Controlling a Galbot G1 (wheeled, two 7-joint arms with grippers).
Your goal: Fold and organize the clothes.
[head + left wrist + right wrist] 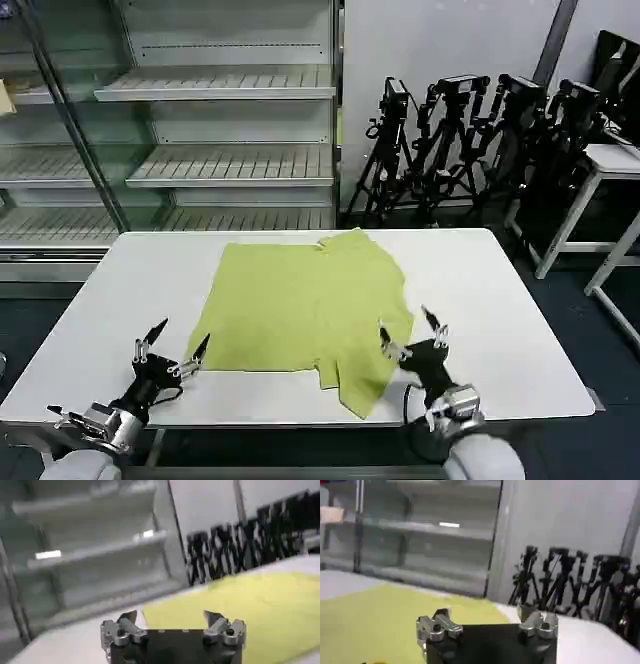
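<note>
The lime T-shirt (305, 305) lies partly folded on the white desk (500, 300). Left hand (172, 352) and right hand (412, 335) hover wide open at its near corners. Shelves (225, 165) and tripods (470, 140) stand behind.

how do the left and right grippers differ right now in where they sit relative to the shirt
The left gripper hangs over bare white table, just off the shirt's near left corner. The right gripper is above the shirt's right edge, beside the fold lying near the table front. Both are open and hold nothing.
</note>
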